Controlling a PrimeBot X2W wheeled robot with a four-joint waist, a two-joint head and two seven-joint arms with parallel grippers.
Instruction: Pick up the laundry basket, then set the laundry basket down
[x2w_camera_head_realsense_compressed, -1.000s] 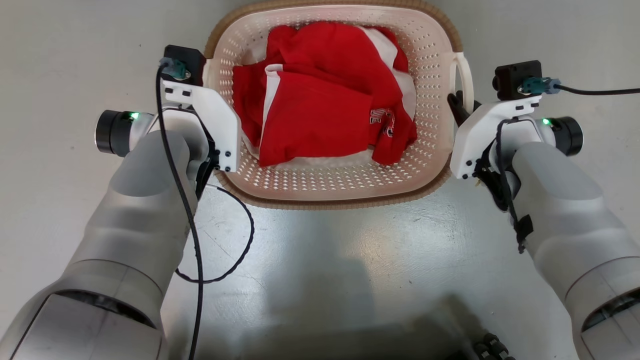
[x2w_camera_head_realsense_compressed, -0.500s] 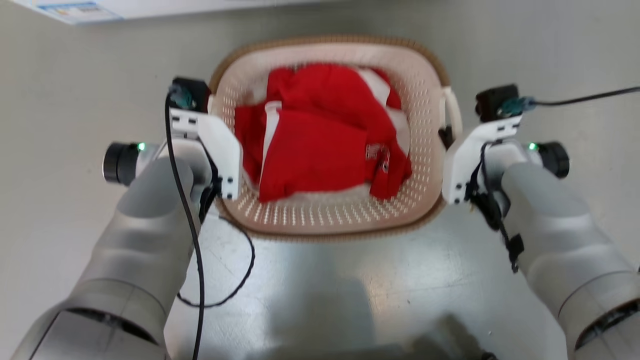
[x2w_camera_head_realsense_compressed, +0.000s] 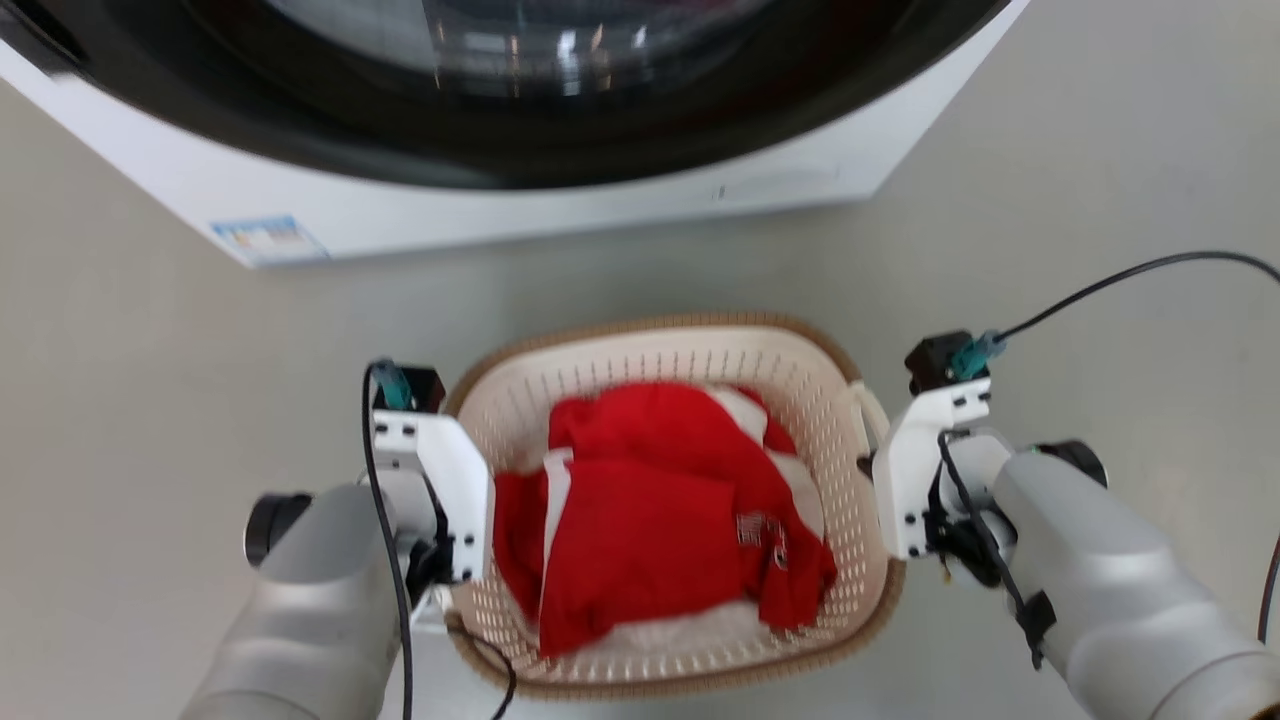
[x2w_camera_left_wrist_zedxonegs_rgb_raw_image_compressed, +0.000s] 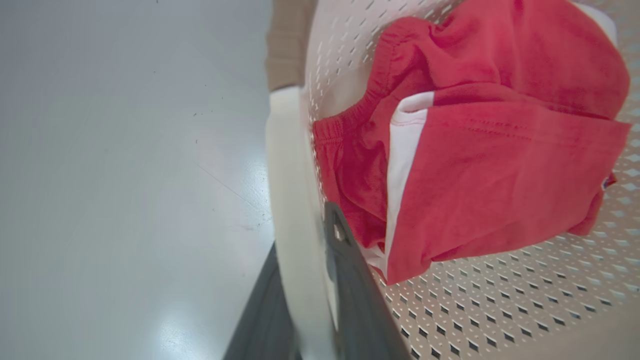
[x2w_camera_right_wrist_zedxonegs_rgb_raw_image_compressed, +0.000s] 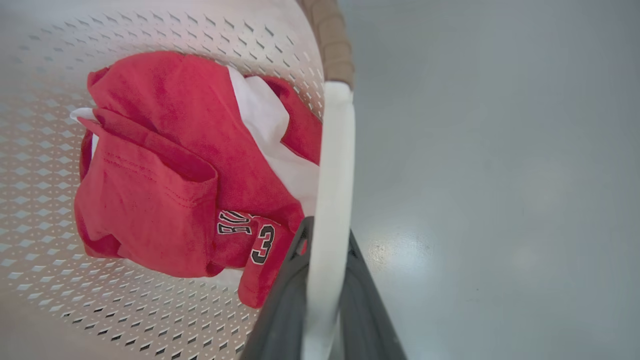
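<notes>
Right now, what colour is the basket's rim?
The basket has a brown, woven-look rim; the head view shows it best.

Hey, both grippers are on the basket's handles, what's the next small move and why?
Probably raise both arms together, evenly. The left gripper and right gripper each clamp a white loop handle, and the laundry basket holds red clothing, so a lopsided lift might tip it.
</notes>
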